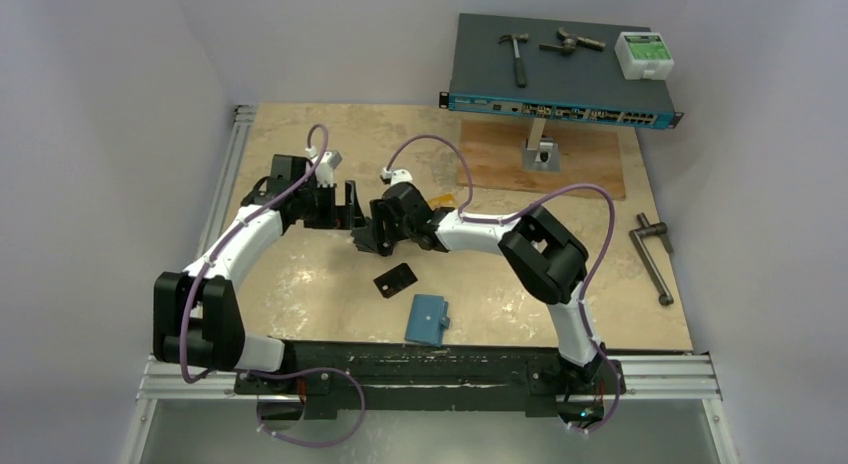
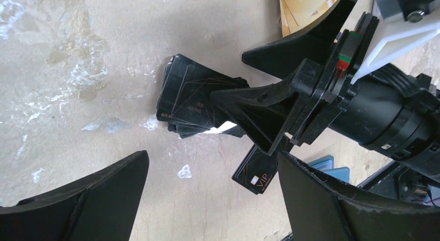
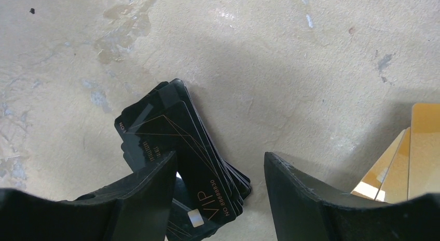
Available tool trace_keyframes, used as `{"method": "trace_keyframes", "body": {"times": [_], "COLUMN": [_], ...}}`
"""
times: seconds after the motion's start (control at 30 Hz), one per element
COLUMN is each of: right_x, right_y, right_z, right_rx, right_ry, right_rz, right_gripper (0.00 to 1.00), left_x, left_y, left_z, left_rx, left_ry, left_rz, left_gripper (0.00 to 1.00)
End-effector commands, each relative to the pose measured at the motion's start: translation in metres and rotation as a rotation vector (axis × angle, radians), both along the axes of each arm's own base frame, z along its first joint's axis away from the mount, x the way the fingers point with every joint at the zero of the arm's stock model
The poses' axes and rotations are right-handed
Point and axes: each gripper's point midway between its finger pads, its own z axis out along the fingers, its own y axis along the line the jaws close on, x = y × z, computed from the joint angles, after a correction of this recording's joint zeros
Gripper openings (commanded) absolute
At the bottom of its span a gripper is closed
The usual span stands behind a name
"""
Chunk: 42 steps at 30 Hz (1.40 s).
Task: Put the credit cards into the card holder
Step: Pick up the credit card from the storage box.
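The credit cards lie in three groups on the mottled beige table. First is one black stack, glossy, its cards slipped askew so their rounded corners fan out. It holds several cards, too many overlapping to count. The top one carries thin gold lines, "VIP" and a number. Second is one single black card, lying apart just below the stack in the top view, also marked VIP with a small chip. Third are the gold cards, shiny and flat. Three overlapping edges show at the right edge of the right wrist view.

There is one card holder, a teal folded rectangle with a small tab. It lies closed in the lower middle of the top view, near the single black card and apart from it.

The right gripper has its two black wedge-shaped fingers spread apart. One finger overlaps the black stack, and whether it touches cannot be told. The left gripper hangs above the table beside it, its fingers wide apart and holding nothing.

At the upper right of the top view, one dark flat metal box bears two hammers.
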Motion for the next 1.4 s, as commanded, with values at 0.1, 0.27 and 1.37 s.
{"method": "trace_keyframes", "body": {"times": [0.1,0.27,1.37], "right_x": [-0.025,-0.037,-0.041], "right_y": [-0.040,-0.041,-0.049], "right_z": [-0.027,-0.027,-0.039], "right_rx": [-0.158,-0.092,0.026], "right_ry": [0.062,0.096,0.318], "right_rz": [-0.027,-0.032,-0.111], "right_gripper": [0.59,0.59,0.50], "left_x": [0.014,0.015,0.001], "left_y": [0.005,0.007,-0.012], "left_z": [0.034,0.035,0.003], "left_rx": [-0.034,-0.035,0.546], "left_ry": [-0.080,-0.085,-0.850], "left_rz": [0.022,0.026,-0.989], "left_gripper": [0.95,0.94,0.89]}}
